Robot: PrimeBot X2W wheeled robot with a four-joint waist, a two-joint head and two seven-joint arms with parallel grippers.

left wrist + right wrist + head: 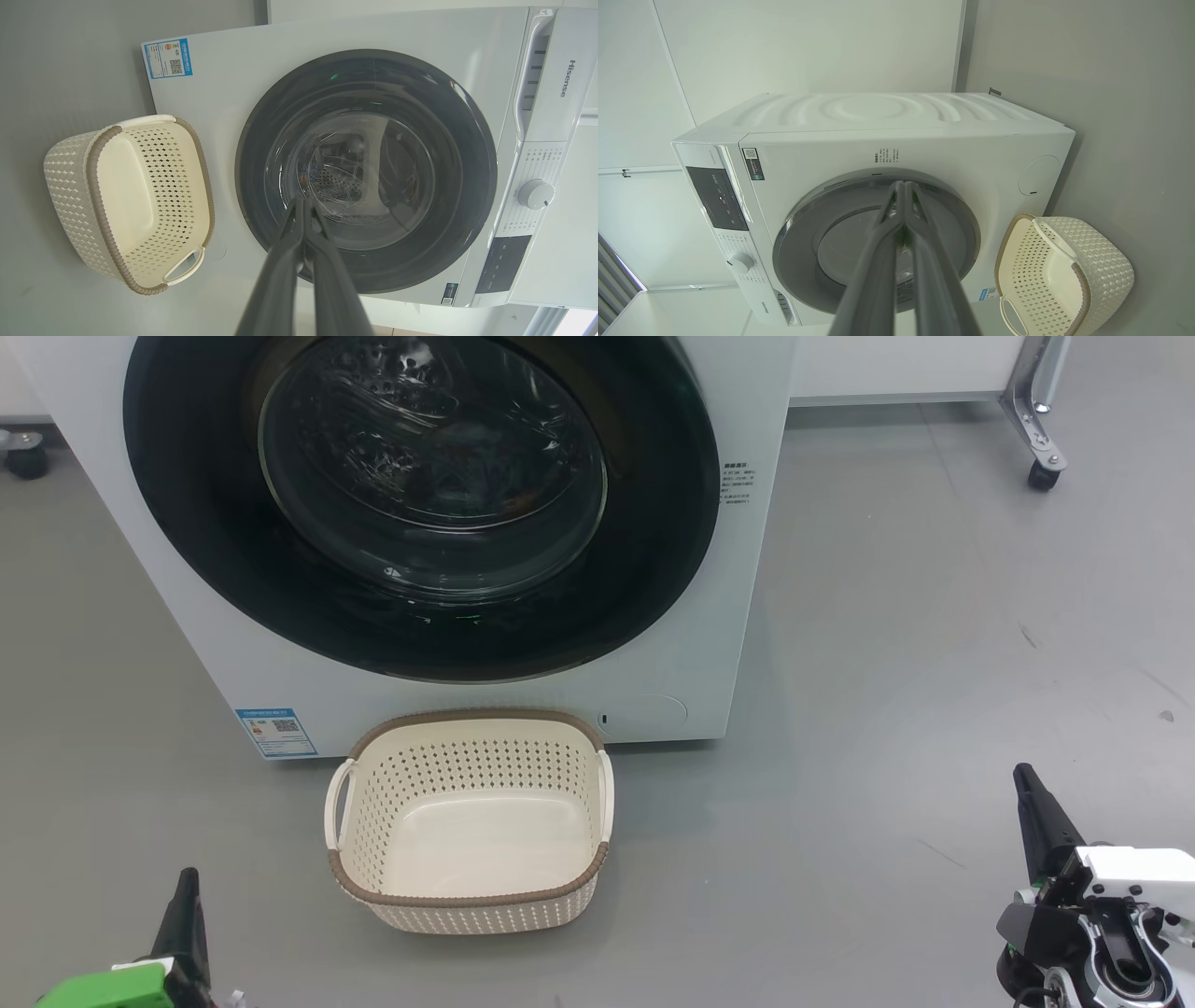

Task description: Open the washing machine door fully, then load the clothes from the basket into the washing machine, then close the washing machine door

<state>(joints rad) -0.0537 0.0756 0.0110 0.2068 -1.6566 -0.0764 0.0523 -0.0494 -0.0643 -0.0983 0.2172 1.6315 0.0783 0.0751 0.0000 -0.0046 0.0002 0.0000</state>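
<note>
Noting both end effectors high over the grey floor (887,616), well apart. Left gripper (189,879): fingers pressed together, nothing between them. Right gripper (1027,779): likewise closed and holding nothing. Both wrist views confirm the long dark fingers meet at the tips.

The basket (476,717) stands upright on the floor, ahead of both grippers and between them, nearer the left one. Neither gripper touches it. Its cream bottom and perforated walls are in plain view.

The washing machine (738,616) stands just beyond the basket, further ahead of the fingertips. The basket's far rim is just beside its white front panel. The washing machine door (187,523) sits flush in the front, shut. In the left wrist view the fingertips line up over its glass centre, through which the perforated drum shows. The blue sticker (275,733) lies ahead of the left gripper, left of the basket.
</note>
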